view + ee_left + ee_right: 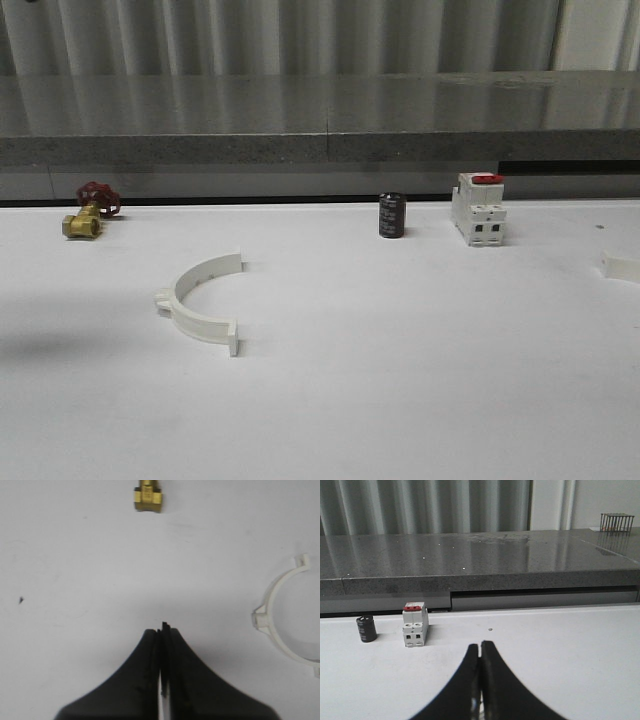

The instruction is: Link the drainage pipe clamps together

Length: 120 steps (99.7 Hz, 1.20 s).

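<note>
One white half-ring drainage pipe clamp (198, 300) lies flat on the white table at the left of centre, its open side facing right. The left wrist view shows the same clamp (280, 620) off to one side of my left gripper (162, 627), which is shut with nothing in it and hovers over bare table. A white piece (620, 267) at the right edge of the front view looks like the end of a second clamp, mostly cut off. My right gripper (480, 645) is shut and empty above the table, well apart from the clamps.
A brass valve with a red handle (88, 212) sits at the back left, also in the left wrist view (148, 497). A black cylinder (391, 215) and a white switch block with a red top (478, 208) stand at the back. A grey ledge (320, 130) runs behind the table.
</note>
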Available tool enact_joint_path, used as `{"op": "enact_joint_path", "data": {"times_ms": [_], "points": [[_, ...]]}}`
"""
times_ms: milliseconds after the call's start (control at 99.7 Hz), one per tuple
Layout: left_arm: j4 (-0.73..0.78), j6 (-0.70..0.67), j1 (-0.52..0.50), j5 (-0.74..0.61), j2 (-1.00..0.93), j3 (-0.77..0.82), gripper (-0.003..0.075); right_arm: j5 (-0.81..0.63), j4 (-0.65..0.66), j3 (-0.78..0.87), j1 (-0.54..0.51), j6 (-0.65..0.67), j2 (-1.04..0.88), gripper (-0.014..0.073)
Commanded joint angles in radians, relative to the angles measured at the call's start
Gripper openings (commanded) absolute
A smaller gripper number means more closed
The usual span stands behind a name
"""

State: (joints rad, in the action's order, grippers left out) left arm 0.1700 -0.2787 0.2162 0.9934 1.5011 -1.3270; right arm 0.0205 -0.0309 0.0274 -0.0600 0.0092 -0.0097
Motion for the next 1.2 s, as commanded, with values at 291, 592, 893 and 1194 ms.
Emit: {"op": "enact_joint_path", "data": {"times_ms": [291,592,893,1194], "points": [[0.023,0.063,-0.152,-0.145,-0.343,0.239,-0.0021,-0.077,0.001,-0.016,-0.001,-0.009,-0.020,-0.0067],[-0.055,0.126,-0.174,-0.313,-0.592,0.482,-0.0021,-0.077,0.001,-0.016,-0.001,-0.009,-0.020,-0.0067],[-0.103,0.128,-0.174,-0.461,-0.874,0.706,-0.0021,-0.077,0.001,-0.016,-0.001,-0.009,-0.020,-0.0067],[-0.137,0.130,-0.174,-0.470,-1.184,0.835,-0.0020,-0.076,0.001,-0.020,-0.001,-0.009,-0.020,-0.0067]]}}
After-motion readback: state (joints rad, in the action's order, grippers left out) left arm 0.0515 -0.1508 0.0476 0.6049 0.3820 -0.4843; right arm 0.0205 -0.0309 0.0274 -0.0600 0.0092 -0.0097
